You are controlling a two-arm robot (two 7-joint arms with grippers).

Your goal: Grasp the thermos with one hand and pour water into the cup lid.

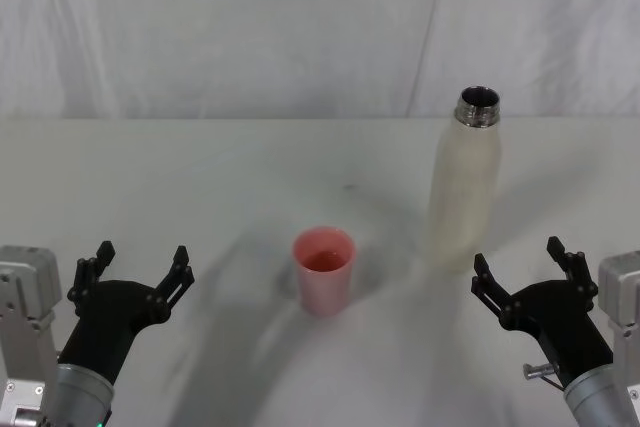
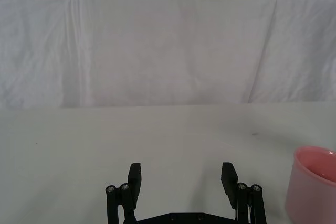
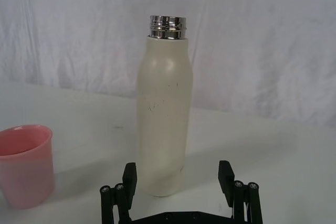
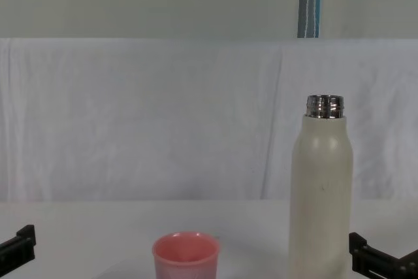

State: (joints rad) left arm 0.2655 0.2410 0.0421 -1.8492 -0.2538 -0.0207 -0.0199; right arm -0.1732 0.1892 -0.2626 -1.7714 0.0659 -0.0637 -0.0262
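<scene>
Your right hand (image 1: 522, 272) sits low over the table (image 1: 200, 167) with its fingers spread wide and nothing between them, and the thermos (image 1: 465, 182) stands upright just ahead of it and slightly to its inner side, cap off, the steel neck open at the top. From the right wrist view the bottle's base falls nearer one finger than the other, so shift the hand a little toward the thermos before you advance, until the body sits centred in the gap. Go in level and take it around the lower-middle of the body (the matte wall looks straight there, while the shoulders curve away and would likely let the fingers slide). Close firmly before lifting, since a tall bottle probably tips easily if nudged at the base. The cup lid (image 1: 323, 269) stands open side up, off to the inner side of the right hand and well apart from the thermos; you'll want to carry the neck over its rim and tilt slowly. Your left hand (image 1: 135, 269) is parked low on the far side of the cup lid, also spread wide and empty.
</scene>
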